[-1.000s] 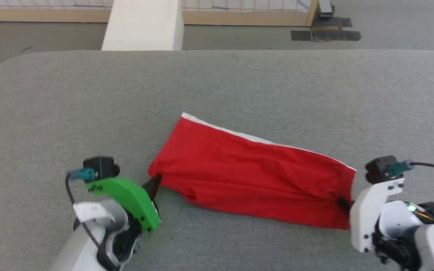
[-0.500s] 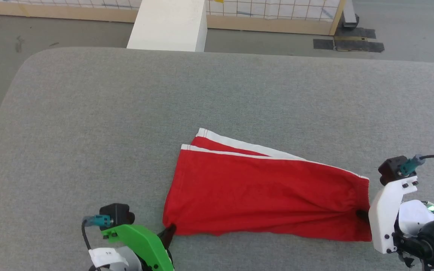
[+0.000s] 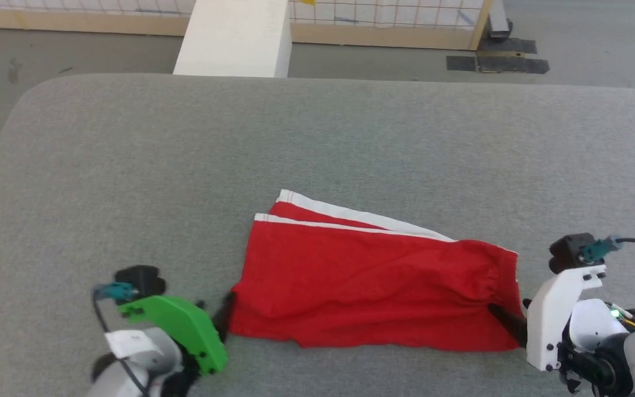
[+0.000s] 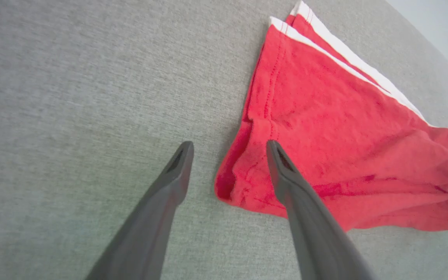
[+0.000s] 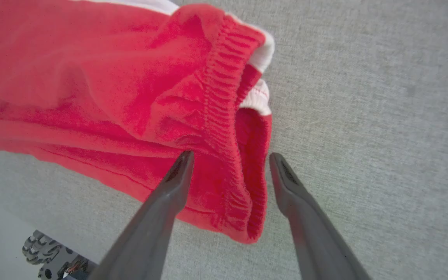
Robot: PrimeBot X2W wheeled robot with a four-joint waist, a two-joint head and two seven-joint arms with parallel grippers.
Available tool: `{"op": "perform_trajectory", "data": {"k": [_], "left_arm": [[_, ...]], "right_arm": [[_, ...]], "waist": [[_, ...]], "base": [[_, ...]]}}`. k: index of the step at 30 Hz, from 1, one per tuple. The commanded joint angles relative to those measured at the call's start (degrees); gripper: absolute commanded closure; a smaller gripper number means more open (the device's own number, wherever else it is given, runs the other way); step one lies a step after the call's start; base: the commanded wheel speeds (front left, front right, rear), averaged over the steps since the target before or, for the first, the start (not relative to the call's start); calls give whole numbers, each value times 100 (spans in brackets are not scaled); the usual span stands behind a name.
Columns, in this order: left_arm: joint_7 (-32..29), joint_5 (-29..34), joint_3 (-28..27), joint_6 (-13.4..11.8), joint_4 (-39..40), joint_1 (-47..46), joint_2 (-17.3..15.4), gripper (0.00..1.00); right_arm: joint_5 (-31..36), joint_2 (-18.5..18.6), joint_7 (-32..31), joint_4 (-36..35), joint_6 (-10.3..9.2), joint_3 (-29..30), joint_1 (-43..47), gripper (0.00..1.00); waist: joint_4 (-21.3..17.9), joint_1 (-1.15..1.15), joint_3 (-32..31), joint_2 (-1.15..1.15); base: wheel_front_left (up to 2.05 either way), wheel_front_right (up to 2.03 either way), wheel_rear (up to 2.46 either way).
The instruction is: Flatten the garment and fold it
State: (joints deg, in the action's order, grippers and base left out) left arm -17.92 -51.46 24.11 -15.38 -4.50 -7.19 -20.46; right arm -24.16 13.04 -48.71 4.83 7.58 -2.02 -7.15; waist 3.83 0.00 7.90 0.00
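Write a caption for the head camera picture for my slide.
Red shorts lie on a grey table, left gripper at the leg end, right gripper at the waist end.

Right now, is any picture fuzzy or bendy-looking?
Head view: the green wrist mount on the left arm is smeared by motion blur, while the shorts look sharp. Left wrist view: crisp weave, but the table edge curves from the wide lens. Right wrist view: the waistband is slightly soft. Light is even, no glare.

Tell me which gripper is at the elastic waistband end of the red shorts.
The right gripper, on the white mount: its open fingers straddle the ribbed waistband. The left gripper, green-mounted, is at the hem corner.
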Motion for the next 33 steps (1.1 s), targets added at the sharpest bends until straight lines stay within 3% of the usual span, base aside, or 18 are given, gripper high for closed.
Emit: {"op": "perform_trajectory", "data": {"k": [1,5,7,12,15,28,29,30,31,33], "left_arm": [[-19,64,-92,-120,90,-71,-140,0],[271,408,-401,-486,454,-60,-519,0],[797,789,-550,-576,672,-110,-686,0],[2418,1681,-563,-249,901,-176,-877,0],[3145,2087,-532,-134,722,-189,-771,0],[3291,2653,-1104,257,622,-51,36,0],[3291,2691,-1149,291,631,-34,71,0],[3291,2716,-1203,330,626,-4,119,0],[3291,2739,-1240,364,622,15,150,0],[3291,2783,-1322,437,619,47,225,0]], "right_arm": [[30,-66,105,-101,-9,84,125,0],[97,-302,382,-446,-9,345,364,0],[214,-447,538,-612,-9,501,479,0],[489,-805,674,-859,-9,740,663,0],[745,-931,536,-774,-9,785,514,0],[1182,-995,237,609,-9,399,-431,0],[1158,-991,226,683,-9,385,-450,55],[1115,-977,245,742,-9,378,-478,63],[1080,-952,278,774,-9,382,-496,100],[969,-867,273,836,-9,441,-509,100]], "waist": [[-76,0,-8,0],[-187,0,-35,0],[-230,0,-29,0],[-310,0,22,0],[-366,0,109,0],[-146,0,389,0],[-138,0,394,0],[-130,0,398,0],[-128,0,400,0],[-128,0,407,0]], "base": [[0,0,0],[0,0,0],[0,0,0],[0,0,0],[0,0,0],[0,0,0],[0,0,0],[0,0,0],[0,0,0],[0,0,0]]}}
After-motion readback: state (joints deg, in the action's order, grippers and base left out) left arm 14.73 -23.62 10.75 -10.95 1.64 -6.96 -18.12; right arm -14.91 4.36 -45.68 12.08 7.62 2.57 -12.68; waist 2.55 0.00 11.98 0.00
